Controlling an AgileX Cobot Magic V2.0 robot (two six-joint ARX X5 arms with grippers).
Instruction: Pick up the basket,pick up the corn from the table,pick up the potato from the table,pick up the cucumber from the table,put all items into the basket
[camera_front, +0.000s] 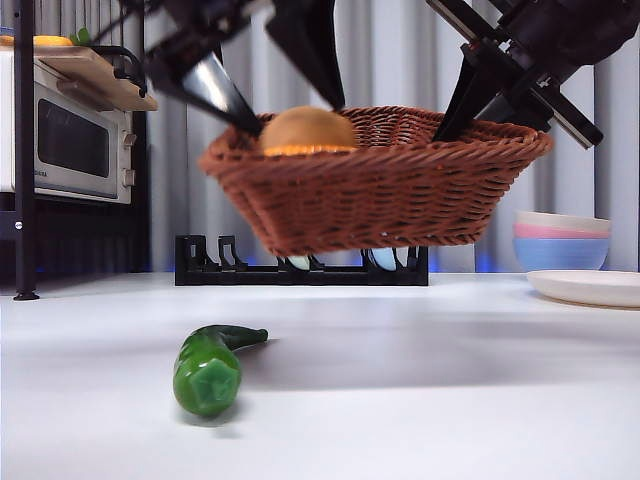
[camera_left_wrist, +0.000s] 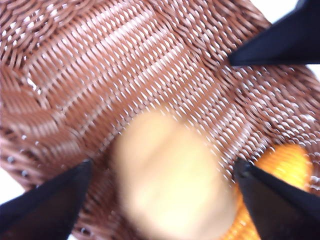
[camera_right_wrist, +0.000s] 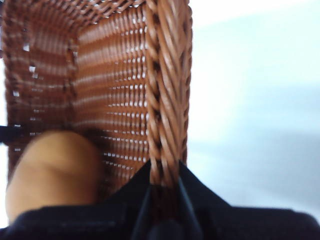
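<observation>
Basket (camera_front: 380, 190) hanging above the table (camera_front: 420, 380), right gripper (camera_right_wrist: 164, 186) clamping its rim, left gripper (camera_left_wrist: 162, 172) spread over the potato (camera_left_wrist: 172, 180) beside the corn (camera_left_wrist: 287, 167) inside, cucumber (camera_front: 208, 366) lying near-left on the table.

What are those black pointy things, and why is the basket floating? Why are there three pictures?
The black things are a robot's two arms, and each ends in a pincher called a gripper. One picture looks across the table from low down; the other two come from cameras on the arms' wrists. The basket isn't floating: the right gripper pinches its braided rim and holds it above the table. The left gripper is open over the inside of the basket, right by the tan potato. The orange corn is in the basket too. The green cucumber lies on the table, not picked up yet. At the side are stacked bowls and a plate.
</observation>
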